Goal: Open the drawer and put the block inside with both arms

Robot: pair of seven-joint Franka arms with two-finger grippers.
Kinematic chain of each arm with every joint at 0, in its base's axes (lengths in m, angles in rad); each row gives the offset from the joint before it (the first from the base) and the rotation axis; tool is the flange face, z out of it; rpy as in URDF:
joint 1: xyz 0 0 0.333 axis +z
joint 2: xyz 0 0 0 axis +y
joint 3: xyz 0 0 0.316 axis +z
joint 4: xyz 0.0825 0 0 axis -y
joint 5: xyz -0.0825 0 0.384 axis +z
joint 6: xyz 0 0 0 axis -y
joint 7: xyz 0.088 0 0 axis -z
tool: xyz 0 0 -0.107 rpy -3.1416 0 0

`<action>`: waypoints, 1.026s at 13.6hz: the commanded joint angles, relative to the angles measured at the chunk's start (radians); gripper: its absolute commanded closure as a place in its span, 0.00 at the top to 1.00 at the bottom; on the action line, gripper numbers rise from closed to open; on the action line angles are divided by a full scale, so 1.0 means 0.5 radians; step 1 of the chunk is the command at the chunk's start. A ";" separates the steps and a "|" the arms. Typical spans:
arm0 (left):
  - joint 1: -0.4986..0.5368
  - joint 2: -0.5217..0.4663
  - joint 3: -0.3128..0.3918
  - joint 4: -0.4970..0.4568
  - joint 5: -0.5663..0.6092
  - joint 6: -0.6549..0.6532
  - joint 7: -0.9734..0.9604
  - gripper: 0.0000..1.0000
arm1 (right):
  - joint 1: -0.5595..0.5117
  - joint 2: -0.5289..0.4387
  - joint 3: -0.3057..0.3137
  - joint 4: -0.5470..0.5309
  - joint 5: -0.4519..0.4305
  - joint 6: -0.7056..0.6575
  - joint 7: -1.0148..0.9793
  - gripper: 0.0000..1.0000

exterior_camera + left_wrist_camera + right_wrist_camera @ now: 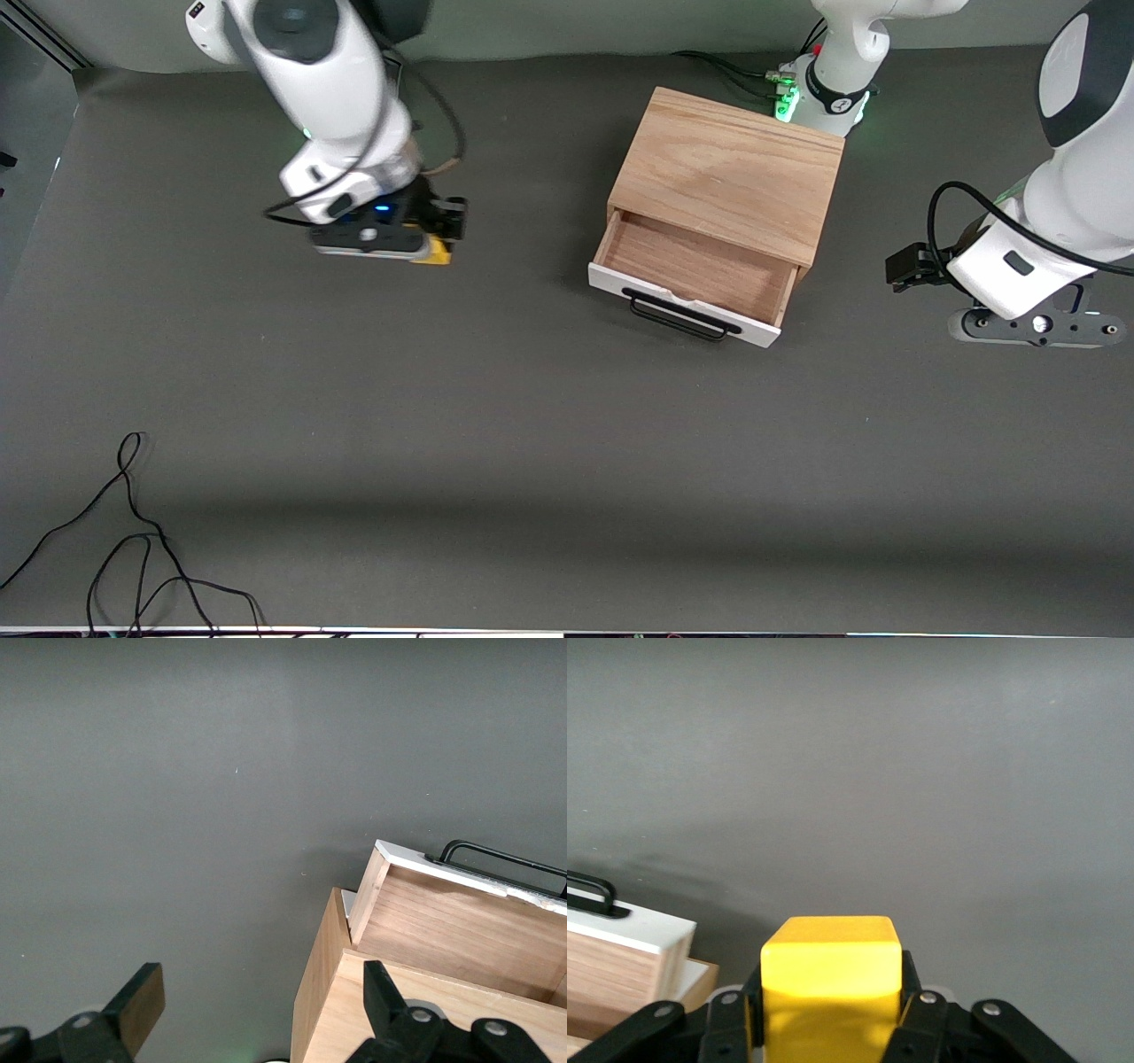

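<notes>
No readable labels anywhere. Right gripper [431,241] pinches the block [830,979] over the table [532,461]; left gripper [257,1010] hangs spread wide beside the open drawer [687,276].

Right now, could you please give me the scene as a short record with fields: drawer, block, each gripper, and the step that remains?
drawer: drawer pulled open from the wooden box, nothing inside
block: yellow block clamped in the right gripper, up over the bare table toward the right arm's end
left gripper: left gripper open, holding nothing, waiting beside the wooden box at the left arm's end
remaining step: block not yet in the drawer
</notes>
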 commanded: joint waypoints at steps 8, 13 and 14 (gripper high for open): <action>0.069 -0.559 -0.018 -0.739 0.030 0.296 -0.197 1.00 | 0.431 0.822 -0.024 0.905 -0.024 -0.018 0.946 0.20; 0.082 -0.590 -0.083 -0.626 0.042 0.163 -0.288 1.00 | 0.493 1.145 0.028 1.133 -0.021 0.214 1.238 0.19; 0.079 -0.569 -0.073 -0.623 0.039 0.184 -0.230 1.00 | 0.493 1.179 0.077 1.133 -0.027 0.236 1.266 0.19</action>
